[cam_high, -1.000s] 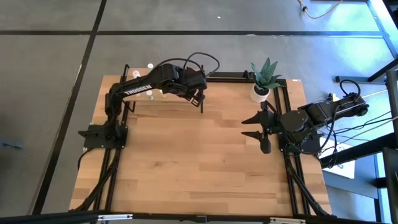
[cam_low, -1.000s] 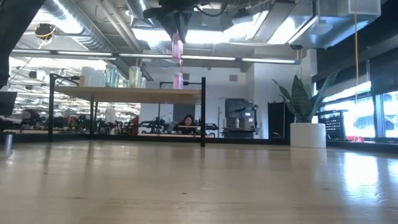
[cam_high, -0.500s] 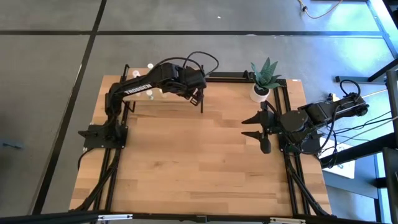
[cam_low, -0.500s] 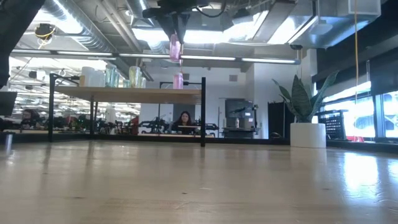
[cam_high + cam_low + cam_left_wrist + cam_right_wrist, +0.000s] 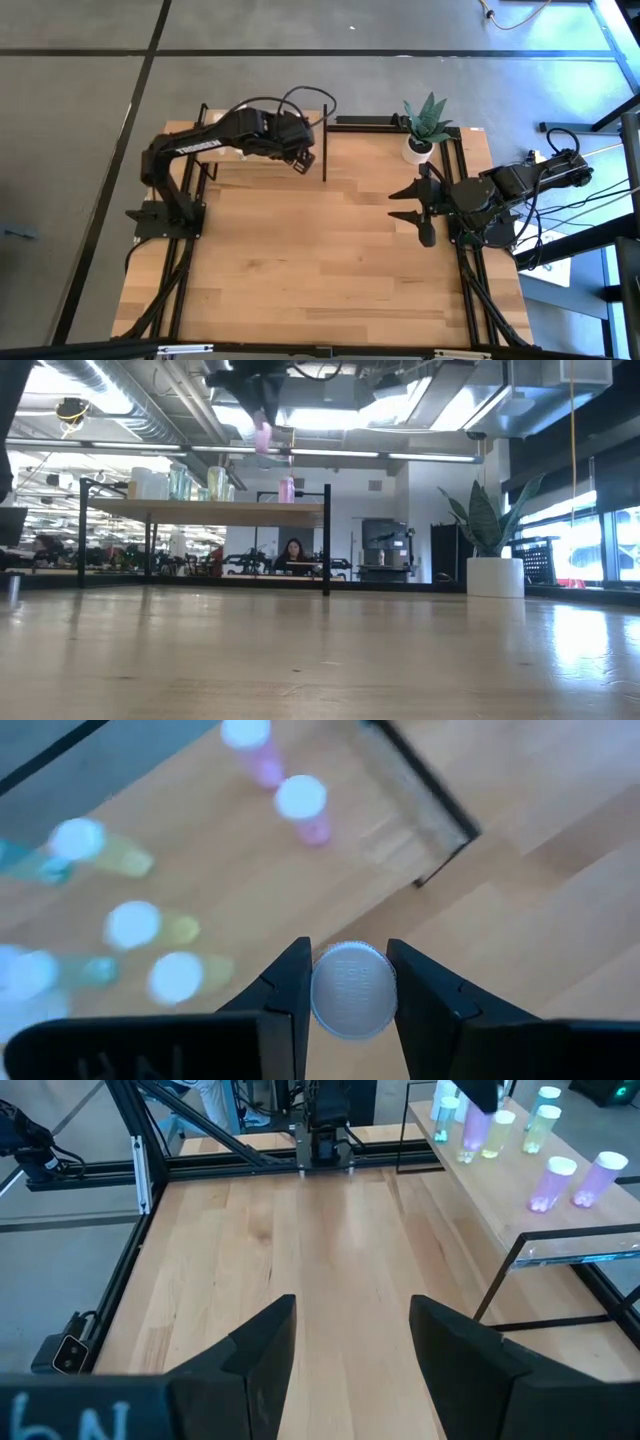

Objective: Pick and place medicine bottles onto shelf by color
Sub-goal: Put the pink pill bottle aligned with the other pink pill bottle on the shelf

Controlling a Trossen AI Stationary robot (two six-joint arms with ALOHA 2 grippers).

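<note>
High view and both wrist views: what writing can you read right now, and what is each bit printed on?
White lettering along the left arm: "TROSSEN".
"6N", roughly, cut off at the frame edge: white marks on the body of the right end effector.
Raised lines on the cap of the held bottle in the left end effector: too blurred to read.
Faint marks also show on the body of the left end effector, cut off at the frame edge.

Bright overhead ceiling lights, window glare at right, left wrist view's bottles motion-blurred.
</note>
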